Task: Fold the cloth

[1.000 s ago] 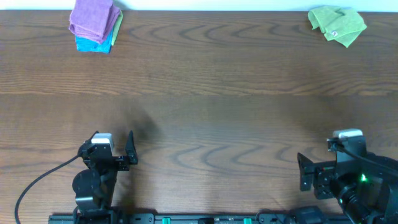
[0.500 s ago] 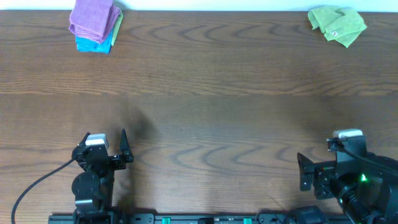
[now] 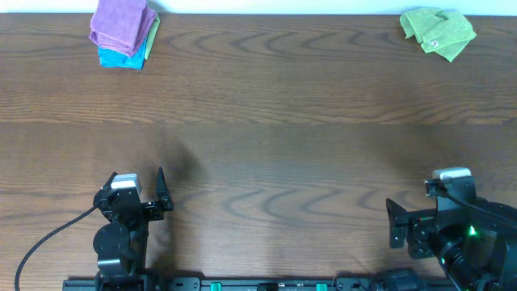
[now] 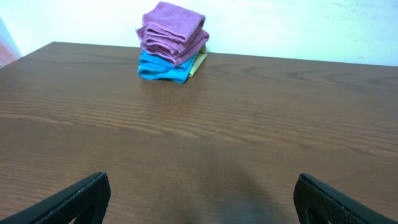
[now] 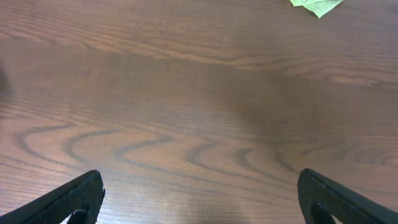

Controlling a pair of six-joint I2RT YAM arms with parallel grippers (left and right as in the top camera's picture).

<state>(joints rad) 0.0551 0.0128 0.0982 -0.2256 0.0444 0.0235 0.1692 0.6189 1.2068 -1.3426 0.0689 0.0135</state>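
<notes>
the left gripper has its two dark fingers spread wide, one at each lower corner of its wrist view, and nothing is between them, only bare wood. it hovers low at the near edge of the table, on the left side. the right gripper is also fully spread and holds nothing; it is at the near edge on the right side, well apart from the left one. the cloth lies far from both, at the far left corner of the table, folded in a thick bundle (several soft layers show at its front side in the left wrist view). it rests on top of a bright blue cloth, and a thin yellow-green edge shows just beside this pile on the right. a lime-green cloth lies crumpled at the far right corner.
</notes>
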